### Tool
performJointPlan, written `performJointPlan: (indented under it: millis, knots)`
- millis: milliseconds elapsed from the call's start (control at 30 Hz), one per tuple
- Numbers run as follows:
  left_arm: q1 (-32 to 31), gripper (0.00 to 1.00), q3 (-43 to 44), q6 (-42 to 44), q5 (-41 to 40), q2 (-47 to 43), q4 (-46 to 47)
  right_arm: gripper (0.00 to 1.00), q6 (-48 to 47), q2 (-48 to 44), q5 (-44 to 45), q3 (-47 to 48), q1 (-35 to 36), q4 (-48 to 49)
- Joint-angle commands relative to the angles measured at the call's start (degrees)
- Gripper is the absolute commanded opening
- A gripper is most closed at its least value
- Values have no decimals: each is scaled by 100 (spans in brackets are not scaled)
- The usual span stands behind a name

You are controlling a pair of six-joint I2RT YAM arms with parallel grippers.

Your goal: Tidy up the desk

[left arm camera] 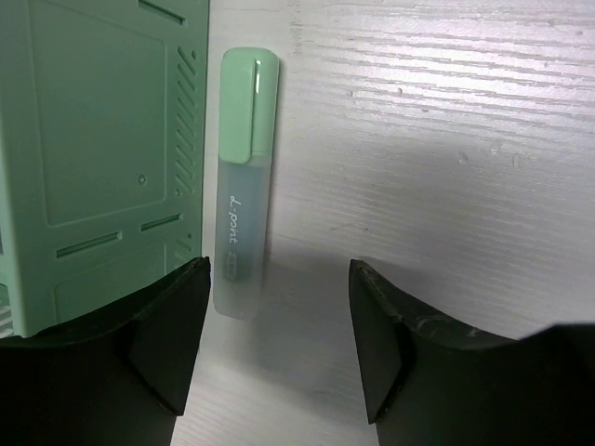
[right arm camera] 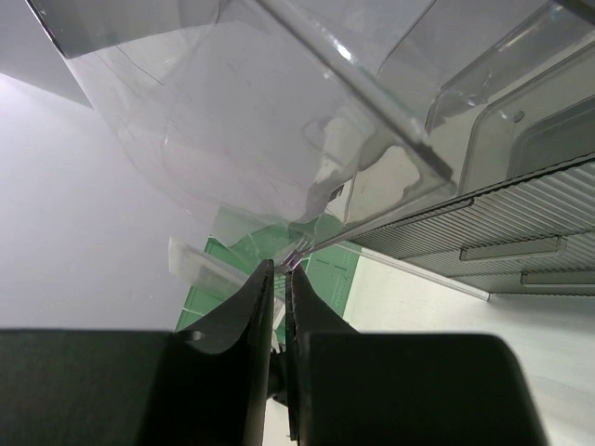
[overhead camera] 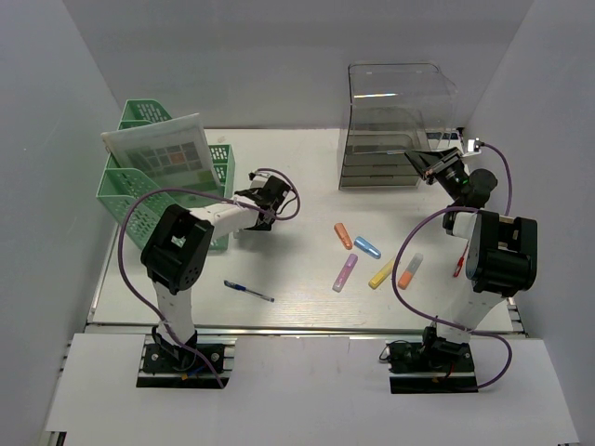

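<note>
The white desk holds scattered pens and highlighters. My left gripper is open and low over the desk beside the green file rack. In the left wrist view the gripper has a mint-green highlighter lying just ahead of its left finger, against the rack's wall. My right gripper is raised at the clear drawer organizer. Its jaws are shut on the edge of the organizer's clear lid.
Mid-desk lie an orange highlighter, a blue one, a purple one, a yellow one and another orange one. A blue pen lies front left, a red pen by the right arm. A booklet leans in the rack.
</note>
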Motion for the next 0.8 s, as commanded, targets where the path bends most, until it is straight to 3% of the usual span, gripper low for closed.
performJointPlan:
  millis: [0, 233, 533, 767]
  knots:
    - [19, 71, 125, -62, 20, -233, 84, 6, -90, -248, 103, 38, -71, 911]
    - [-34, 71, -51, 8, 380, -619, 198, 6, -81, -239, 103, 64, -62, 920]
    - [-280, 62, -158, 325, 2892, -1499, 779, 6, -125, -283, 59, 55, -71, 902]
    - [-719, 56, 432, -729, 4063, -928, 804, 6, -169, -310, 86, -15, -80, 893]
